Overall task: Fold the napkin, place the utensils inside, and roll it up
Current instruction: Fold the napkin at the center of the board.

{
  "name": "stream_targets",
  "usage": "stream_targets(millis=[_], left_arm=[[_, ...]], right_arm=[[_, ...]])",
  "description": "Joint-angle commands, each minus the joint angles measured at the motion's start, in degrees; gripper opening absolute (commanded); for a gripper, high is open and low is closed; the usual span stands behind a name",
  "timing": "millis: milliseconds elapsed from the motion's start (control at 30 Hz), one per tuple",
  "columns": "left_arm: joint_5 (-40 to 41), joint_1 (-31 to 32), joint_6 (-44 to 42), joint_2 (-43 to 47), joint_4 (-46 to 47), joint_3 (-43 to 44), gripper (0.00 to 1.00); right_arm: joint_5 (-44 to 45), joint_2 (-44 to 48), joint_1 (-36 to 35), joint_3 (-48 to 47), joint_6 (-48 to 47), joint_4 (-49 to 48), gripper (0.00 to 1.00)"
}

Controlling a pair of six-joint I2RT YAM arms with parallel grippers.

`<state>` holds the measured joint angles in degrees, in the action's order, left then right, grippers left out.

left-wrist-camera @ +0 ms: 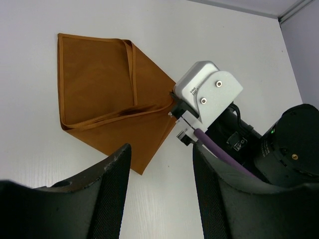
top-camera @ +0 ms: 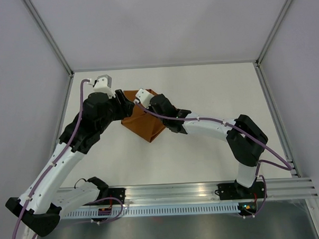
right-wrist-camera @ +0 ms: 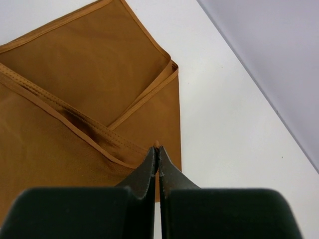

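The rust-orange napkin (top-camera: pixel 145 126) lies folded on the white table, with hemmed layers overlapping (left-wrist-camera: pixel 99 84) (right-wrist-camera: pixel 75 74). My right gripper (right-wrist-camera: pixel 158 149) is shut, and a small nub of napkin edge shows pinched between its tips; from above it sits at the cloth's upper edge (top-camera: pixel 142 102). My left gripper (left-wrist-camera: pixel 160 149) is open over bare table beside the napkin's corner, with nothing between its fingers; from above it is at the cloth's left edge (top-camera: pixel 127 106). The utensils are out of view.
White walls with metal frame posts (top-camera: pixel 50 39) enclose the table on the left, back and right. An aluminium rail (top-camera: pixel 205 189) runs along the near edge by the arm bases. The right wrist's silver camera housing (left-wrist-camera: pixel 209 89) is close to my left fingers.
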<state>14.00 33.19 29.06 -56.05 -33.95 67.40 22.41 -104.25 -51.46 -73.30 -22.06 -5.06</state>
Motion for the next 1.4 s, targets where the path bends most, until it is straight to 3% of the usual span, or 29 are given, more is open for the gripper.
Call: stream_targets(millis=[0, 433, 1100, 1267, 1333, 1367], left_arm=[[-1.96, 0.12, -1.37, -0.28, 1.17, -0.77, 0.57], [-6.43, 0.12, -0.32, -3.45, 5.12, -6.3, 0.54], [-16.72, 0.21, 1.35, -17.5, 24.19, -20.72, 0.51], [-17.16, 0.38, 1.26, -22.51, 28.32, -21.25, 0.5], [-17.08, 0.47, 1.26, -25.24, 29.12, -20.99, 0.5], [-17.16, 0.47, 1.26, -26.12, 29.82, -20.82, 0.5]], right_arm=[[2.11, 1.59, 1.18, 0.61, 0.35, -0.3, 0.0], [0.7, -4.55, 4.79, 0.88, 0.88, -0.3, 0.0], [-1.76, -14.84, 10.33, -3.6, 5.36, 3.03, 0.01], [-3.69, -13.88, 11.99, -4.57, 8.34, 6.71, 0.2], [-5.27, -13.01, 12.44, -5.27, 9.32, 8.74, 0.22], [-5.8, -12.74, 12.87, -5.36, 10.19, 9.27, 0.29]])
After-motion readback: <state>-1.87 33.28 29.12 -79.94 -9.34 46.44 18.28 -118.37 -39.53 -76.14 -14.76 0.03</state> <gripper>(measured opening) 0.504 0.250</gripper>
